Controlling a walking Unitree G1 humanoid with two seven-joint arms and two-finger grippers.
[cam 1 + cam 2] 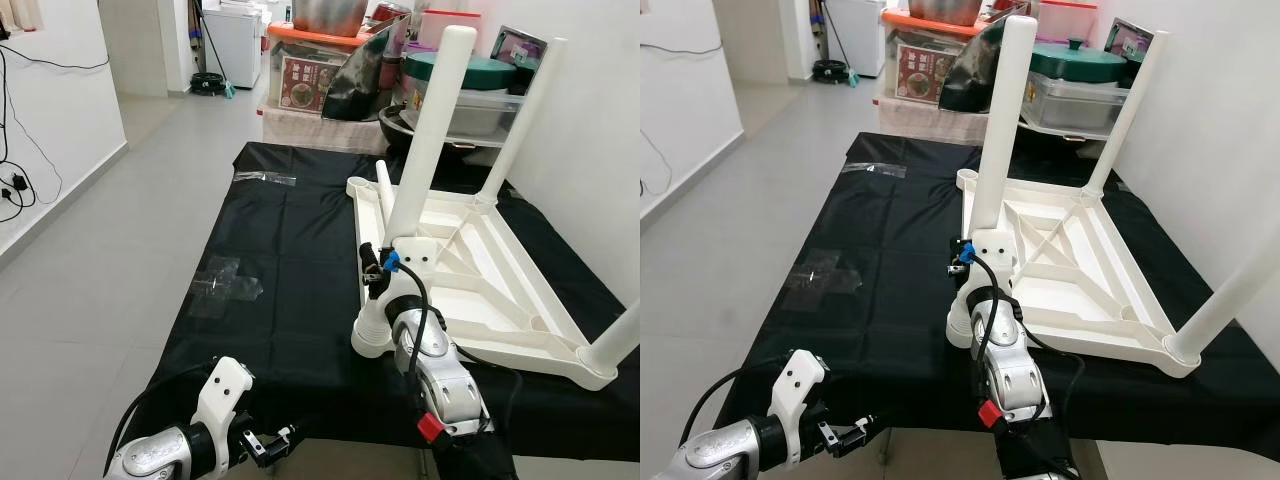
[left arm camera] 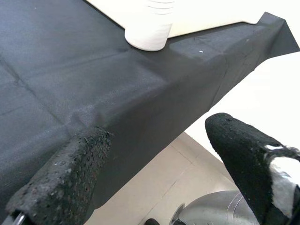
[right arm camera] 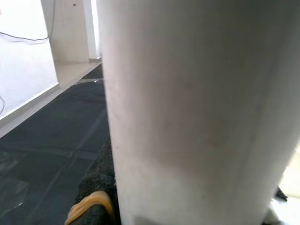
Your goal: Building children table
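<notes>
The white children's table [image 1: 480,270] lies upside down on the black-clothed surface [image 1: 290,250], and the right end effector [image 1: 378,268] grips the base of its near upright leg [image 1: 425,140], while the left end effector [image 1: 275,440] hangs wide open at the surface's front edge.

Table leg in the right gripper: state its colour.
White; the table leg held by the right gripper shows best in the left eye view.
</notes>
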